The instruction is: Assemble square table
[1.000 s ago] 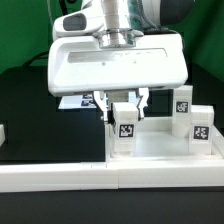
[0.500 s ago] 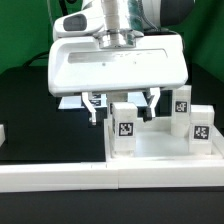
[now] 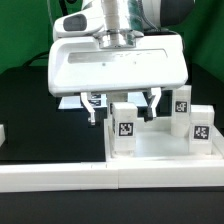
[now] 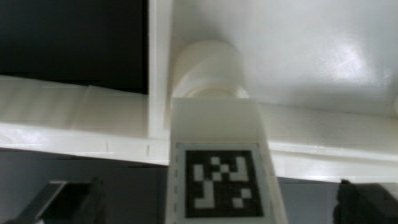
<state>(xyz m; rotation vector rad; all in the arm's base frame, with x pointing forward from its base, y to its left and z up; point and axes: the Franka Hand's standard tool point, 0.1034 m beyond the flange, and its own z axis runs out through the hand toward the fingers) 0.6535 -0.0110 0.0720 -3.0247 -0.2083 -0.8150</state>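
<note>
A: Where is the gripper (image 3: 121, 103) now?

B: Above the desk (image 3: 25, 110), under the arm's big white housing. Its two dark fingers (image 3: 96, 106) are spread wide, one on each side of a tagged leg (image 3: 124, 126), and they grasp nothing. A second ago they sat close in against that leg; half a second ago they had already parted, and nothing has moved since.

A: So the leg was let go?

B: That is my reading. The leg stands upright on its own on the white tray-like table top (image 3: 160, 147), near the corner toward the exterior view's left. In the wrist view the leg (image 4: 217, 130) fills the middle, tag facing the camera, with a dark fingertip (image 4: 71, 197) well out at each lower corner.

A: Is it seated in a socket?

B: I cannot tell; the base is hidden in both views.

A: What else is around?

B: Two more tagged legs (image 3: 197, 128) stand on the top toward the exterior view's right. The marker board (image 3: 76, 101) lies on the dark desk behind, mostly covered by the arm. A long white wall piece (image 3: 60, 174) runs along the front.

A: And the task?

B: Late, I judge. The next move probably calls for a fresh grip on the leg.
</note>
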